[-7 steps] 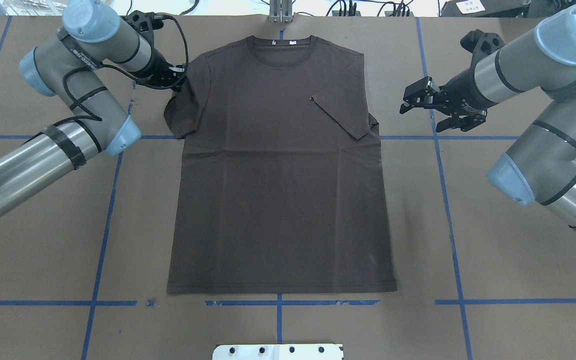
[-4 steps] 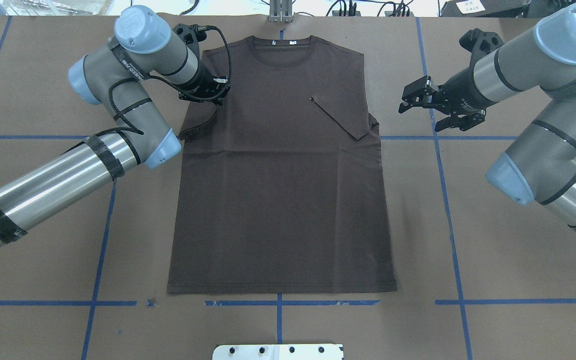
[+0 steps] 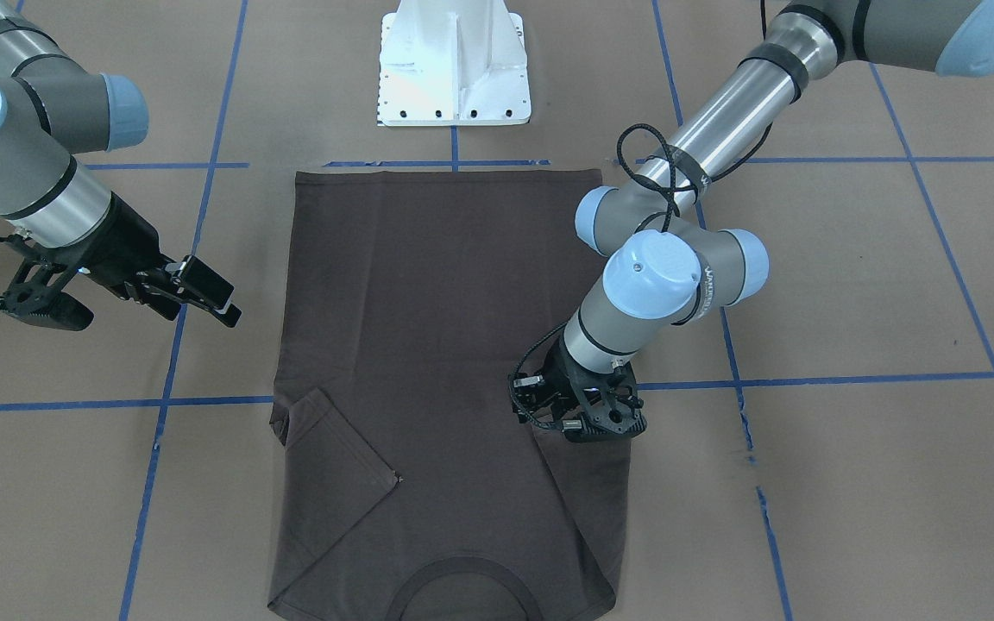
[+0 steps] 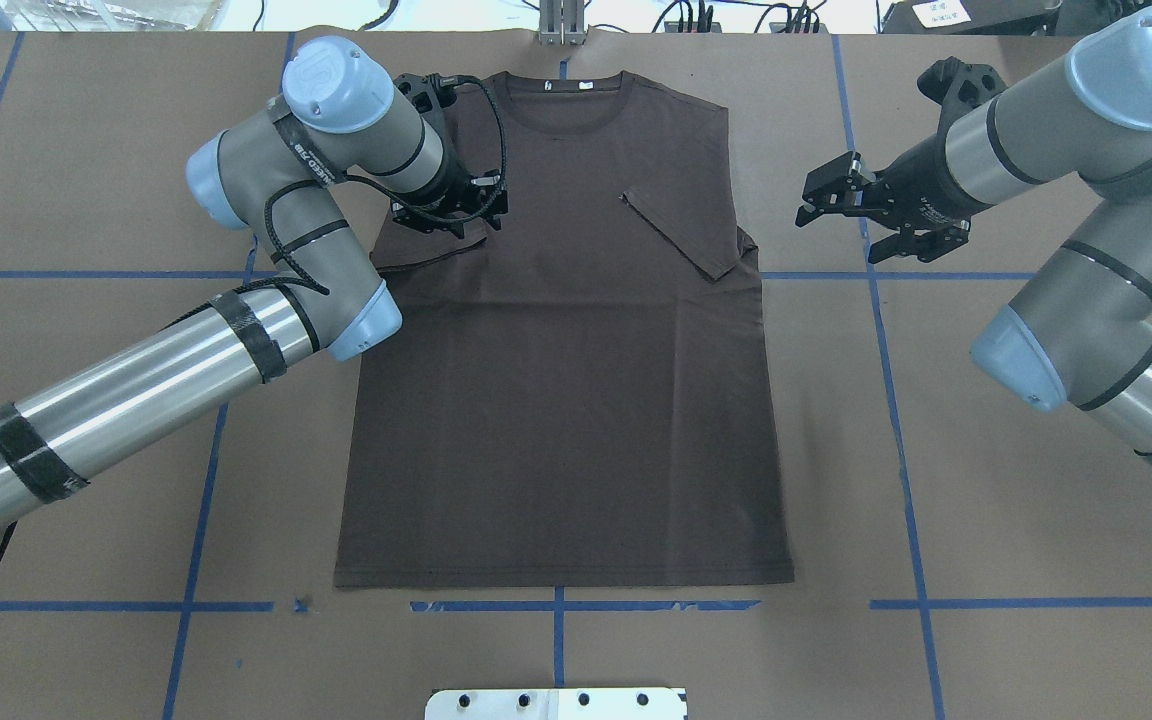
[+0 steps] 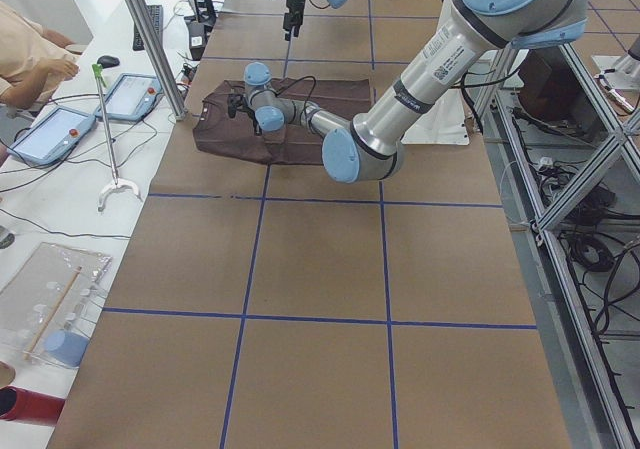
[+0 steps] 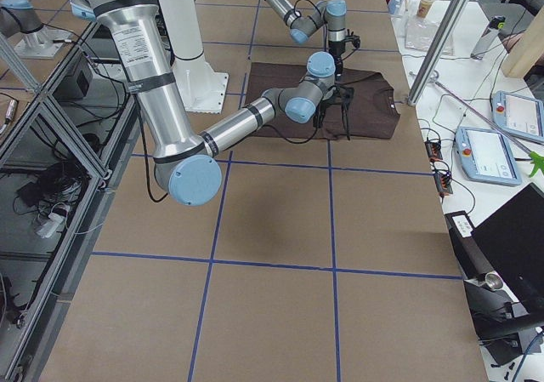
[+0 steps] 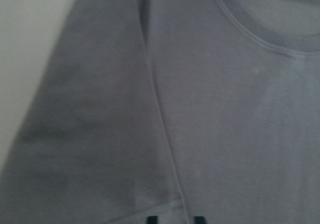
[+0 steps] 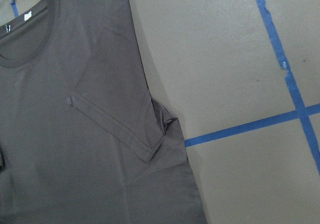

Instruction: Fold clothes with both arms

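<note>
The dark brown T-shirt (image 4: pixel 556 400) lies flat on the brown table, collar (image 4: pixel 561 95) at the far edge. Its right sleeve (image 4: pixel 681 230) is folded in onto the chest; it also shows in the right wrist view (image 8: pixel 115 119). My left gripper (image 4: pixel 456 218) is low over the left chest, opening to release the left sleeve, which is pulled inward over the body. In the front-facing view the left gripper (image 3: pixel 579 418) sits on the shirt (image 3: pixel 428 302). The left wrist view shows the sleeve (image 7: pixel 90 134) and the collar (image 7: pixel 265 32). My right gripper (image 4: pixel 814 200) hovers open beside the shirt's right edge, holding nothing.
Blue tape lines (image 4: pixel 886 400) grid the table. The white robot base plate (image 4: pixel 556 703) sits at the near edge. Beyond the far edge are cables and a metal bracket (image 4: pixel 561 25). A person's arm (image 5: pixel 35 59) and tablets (image 5: pixel 55 134) show on a side bench.
My left gripper has moved to the right, from beside the left sleeve to over the chest, and the sleeve has come with it and folded inward. The right arm has barely moved.
</note>
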{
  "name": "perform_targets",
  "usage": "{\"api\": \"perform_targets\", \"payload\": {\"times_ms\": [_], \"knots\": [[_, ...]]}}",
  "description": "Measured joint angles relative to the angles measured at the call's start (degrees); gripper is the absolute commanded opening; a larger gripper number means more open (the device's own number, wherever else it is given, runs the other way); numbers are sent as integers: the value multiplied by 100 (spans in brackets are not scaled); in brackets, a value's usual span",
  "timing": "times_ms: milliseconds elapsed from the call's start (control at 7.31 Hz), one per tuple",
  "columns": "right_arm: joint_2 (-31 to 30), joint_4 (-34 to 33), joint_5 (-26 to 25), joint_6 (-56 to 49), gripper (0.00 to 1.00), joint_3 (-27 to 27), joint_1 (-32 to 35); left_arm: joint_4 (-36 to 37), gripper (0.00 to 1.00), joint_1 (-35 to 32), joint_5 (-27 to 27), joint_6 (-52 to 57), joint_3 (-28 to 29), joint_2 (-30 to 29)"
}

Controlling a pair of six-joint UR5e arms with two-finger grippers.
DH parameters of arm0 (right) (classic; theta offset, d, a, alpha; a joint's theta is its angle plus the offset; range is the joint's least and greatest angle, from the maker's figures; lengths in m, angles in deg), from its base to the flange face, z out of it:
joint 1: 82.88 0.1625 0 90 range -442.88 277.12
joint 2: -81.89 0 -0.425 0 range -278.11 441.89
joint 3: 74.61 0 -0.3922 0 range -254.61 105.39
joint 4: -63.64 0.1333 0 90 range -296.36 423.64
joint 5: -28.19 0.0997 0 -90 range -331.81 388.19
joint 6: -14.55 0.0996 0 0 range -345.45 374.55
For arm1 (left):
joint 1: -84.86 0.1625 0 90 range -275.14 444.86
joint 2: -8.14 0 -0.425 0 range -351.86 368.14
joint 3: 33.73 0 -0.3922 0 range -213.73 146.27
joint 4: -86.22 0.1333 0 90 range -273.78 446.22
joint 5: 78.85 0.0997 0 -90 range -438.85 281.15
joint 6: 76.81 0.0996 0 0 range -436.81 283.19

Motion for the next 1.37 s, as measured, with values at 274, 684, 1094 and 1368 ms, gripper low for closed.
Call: {"api": "perform_targets", "payload": {"times_ms": [274,684,1094,1368], "knots": [[-42,-39,-39,595,100,351,-218,23,81,136,-28,-446,-650,224],[-436,-461,-1480,2261,95,1441,-1873,49,76,233,-265,-580,-2460,1449],[-1233,-1204,-3271,3257,89,2301,-3678,18,77,219,-353,-582,-2887,1820],[-1635,-1279,-3850,3801,85,2328,-4224,8,77,218,-256,-571,-2890,1834]]}}
